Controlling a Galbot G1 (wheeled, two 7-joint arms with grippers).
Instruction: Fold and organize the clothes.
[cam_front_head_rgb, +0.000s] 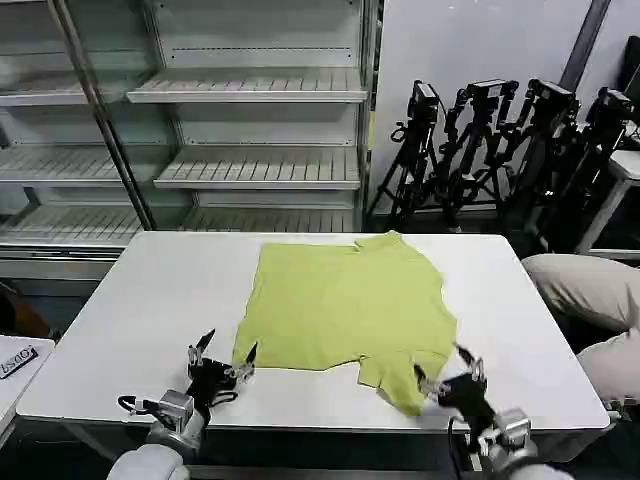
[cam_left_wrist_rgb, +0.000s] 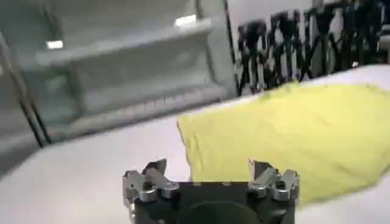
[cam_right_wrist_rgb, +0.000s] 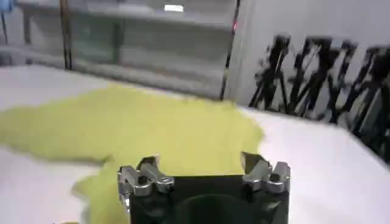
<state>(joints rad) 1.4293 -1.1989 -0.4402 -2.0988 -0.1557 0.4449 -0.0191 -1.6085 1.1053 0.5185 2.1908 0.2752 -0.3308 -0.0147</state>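
At 7 o'clock on white table (cam_front_head_rgb: 120, 320), near front edge: left gripper (cam_front_head_rgb: 222, 362), jaws spread wide, holding nothing; fingertips just off T-shirt's lower-left hem corner, right finger about level w/ cloth edge. Seen in left wrist view too (cam_left_wrist_rgb: 210, 176), hem straight ahead, nothing betw. fingers.

At table centre, spreading twd 5 o'clock: lime T-shirt (cam_front_head_rgb: 345, 305), lying flat, plain side up, no print visible; collar end at 3 o'clock, hem on left side, one sleeve spread out flat at 5 o'clock near front edge.

At 5 o'clock: right gripper (cam_front_head_rgb: 445, 372), jaws wide, empty, poised right at sleeve. Confirmed in right wrist view (cam_right_wrist_rgb: 204, 173), cloth below and ahead.

At 3 o'clock, off table: person's knees in beige trousers (cam_front_head_rgb: 580, 290), not touching anything.

Risks, as judged:
- Left pinch could miss thin hem → closes on air.
- Right could grab sleeve layers only → lopsided fold.
- Uneven lift betw. arms → skewed crease.
- Sleeve close to edge → could slide off.
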